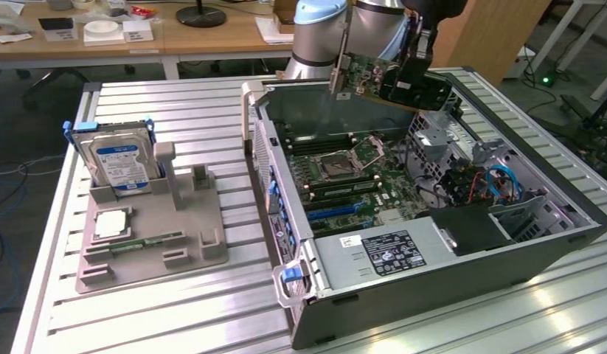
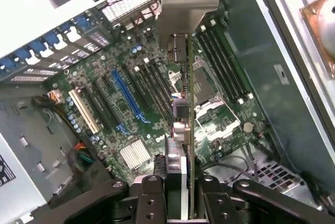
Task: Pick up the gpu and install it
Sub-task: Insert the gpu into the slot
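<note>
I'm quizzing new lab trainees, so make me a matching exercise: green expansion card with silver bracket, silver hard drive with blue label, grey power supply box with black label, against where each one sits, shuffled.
Column one
1. green expansion card with silver bracket
2. silver hard drive with blue label
3. grey power supply box with black label

Column two
A. upright in the grey plastic holder
B. inside the open black computer case, at the end nearest the exterior camera
C. gripped in the pincer above the case

Pairs: 1-C, 2-A, 3-B
</note>
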You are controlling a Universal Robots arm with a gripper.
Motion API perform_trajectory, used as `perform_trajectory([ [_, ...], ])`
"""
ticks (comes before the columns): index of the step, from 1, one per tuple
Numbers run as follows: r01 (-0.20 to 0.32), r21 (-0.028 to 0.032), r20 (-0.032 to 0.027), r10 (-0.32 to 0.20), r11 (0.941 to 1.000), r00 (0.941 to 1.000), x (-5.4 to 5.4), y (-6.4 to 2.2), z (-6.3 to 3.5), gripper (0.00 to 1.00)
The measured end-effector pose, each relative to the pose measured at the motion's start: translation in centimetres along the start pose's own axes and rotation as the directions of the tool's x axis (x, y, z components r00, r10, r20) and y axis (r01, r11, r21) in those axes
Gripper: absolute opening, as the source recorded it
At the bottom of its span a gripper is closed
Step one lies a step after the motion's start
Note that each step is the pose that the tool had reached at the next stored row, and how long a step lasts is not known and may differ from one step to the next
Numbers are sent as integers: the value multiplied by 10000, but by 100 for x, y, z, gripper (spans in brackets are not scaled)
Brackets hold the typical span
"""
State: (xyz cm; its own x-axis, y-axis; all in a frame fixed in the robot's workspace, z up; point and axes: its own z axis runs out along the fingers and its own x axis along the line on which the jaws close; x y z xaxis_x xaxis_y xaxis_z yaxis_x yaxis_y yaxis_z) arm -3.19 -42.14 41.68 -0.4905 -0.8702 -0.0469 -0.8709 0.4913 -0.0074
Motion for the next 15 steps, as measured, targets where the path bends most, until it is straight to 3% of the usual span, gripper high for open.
perform_trajectory([
  [7,980,-46,10,-980,9952,9952,0,0,9,28],
  [15,1969,-91,24,-1969,9804,9804,3,-1,17,28],
])
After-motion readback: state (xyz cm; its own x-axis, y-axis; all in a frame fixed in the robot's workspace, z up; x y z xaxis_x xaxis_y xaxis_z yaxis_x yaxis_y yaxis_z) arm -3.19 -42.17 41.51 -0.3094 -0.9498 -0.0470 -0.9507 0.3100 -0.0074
